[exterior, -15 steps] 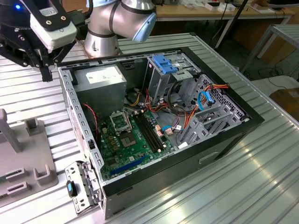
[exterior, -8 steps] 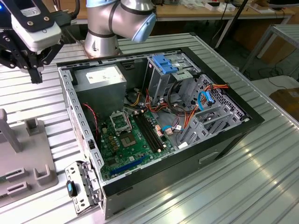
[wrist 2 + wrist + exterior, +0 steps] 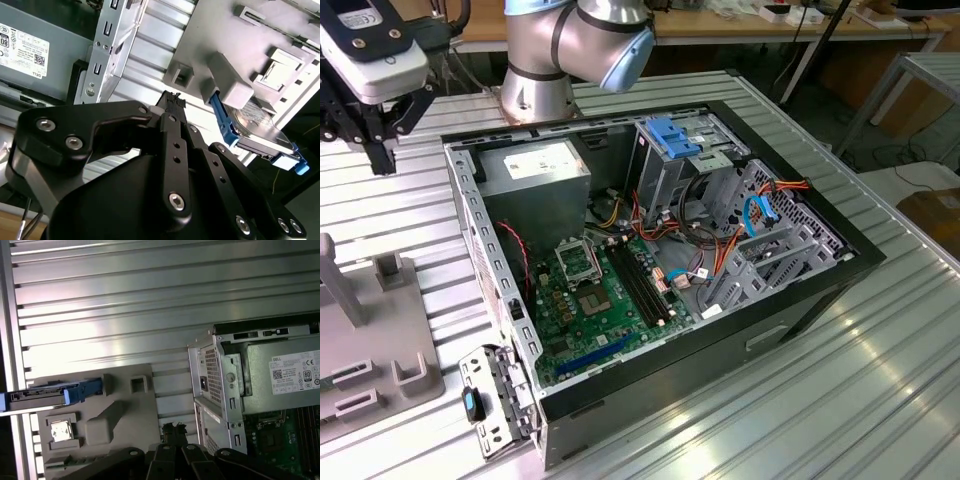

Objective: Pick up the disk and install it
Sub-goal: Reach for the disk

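right, the open computer case [image 3: 650, 260] sits in the middle of the ribbed metal table [image 3: 880, 380], lid off and insides on show. the arm's gripper [image 3: 382, 158] hangs at the exterior view's far left, up above the table and clear of the case. its fingertips [image 3: 168, 428] are clenched together with nothing between them, and both wrist views show that.

the gripper [image 3: 173, 429] hovers over the strip of table between the grey holder tray [image 3: 117, 415] and the corner of the case. it's touching neither.

and there's the disk [image 3: 261, 131], standing on its edge in a slot of that grey holder tray [image 3: 225, 30], blue side rails [image 3: 222, 122] framing the metal body. in the first wrist view the disk [image 3: 42, 396] pokes out past the tray's edge, with one blue rail end [image 3: 86, 389] bright against the grey. it's well apart from the gripper, nobody's got hold of it.

inside the case, the power-supply box [image 3: 535, 170] with its white label sits in the far left corner. the green motherboard [image 3: 605, 295] lies on the floor of the case. the drive cage [image 3: 665, 170] with the blue latch [image 3: 672, 135] on top stands at the far side, toward the exterior view's right, with orange and red cables [image 3: 720, 250] trailing beside it.
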Robot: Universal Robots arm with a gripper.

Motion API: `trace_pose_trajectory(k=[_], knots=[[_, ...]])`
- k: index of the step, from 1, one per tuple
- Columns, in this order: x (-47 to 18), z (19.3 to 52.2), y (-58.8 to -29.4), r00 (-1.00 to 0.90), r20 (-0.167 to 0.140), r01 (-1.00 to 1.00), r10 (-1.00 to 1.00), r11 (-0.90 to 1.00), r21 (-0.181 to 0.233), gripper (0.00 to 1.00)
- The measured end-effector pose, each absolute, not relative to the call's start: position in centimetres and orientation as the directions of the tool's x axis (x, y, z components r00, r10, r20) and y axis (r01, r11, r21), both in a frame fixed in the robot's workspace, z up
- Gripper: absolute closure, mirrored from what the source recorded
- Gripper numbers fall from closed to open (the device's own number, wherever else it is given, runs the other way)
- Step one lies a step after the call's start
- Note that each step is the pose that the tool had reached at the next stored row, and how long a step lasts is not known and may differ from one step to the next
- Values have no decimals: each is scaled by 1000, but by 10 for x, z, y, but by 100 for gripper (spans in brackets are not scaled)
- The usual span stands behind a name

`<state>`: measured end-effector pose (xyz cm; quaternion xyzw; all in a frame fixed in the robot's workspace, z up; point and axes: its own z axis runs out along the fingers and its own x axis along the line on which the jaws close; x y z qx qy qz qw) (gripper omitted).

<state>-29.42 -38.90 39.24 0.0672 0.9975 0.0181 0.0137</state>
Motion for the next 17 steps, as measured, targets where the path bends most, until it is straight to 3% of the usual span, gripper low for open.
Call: trace_pose_trajectory(k=[10,17], knots=[[-354,390,-385,-991,-25,134,135,990,38,89],[-357,390,-385,-991,-21,134,135,990,37,89]])
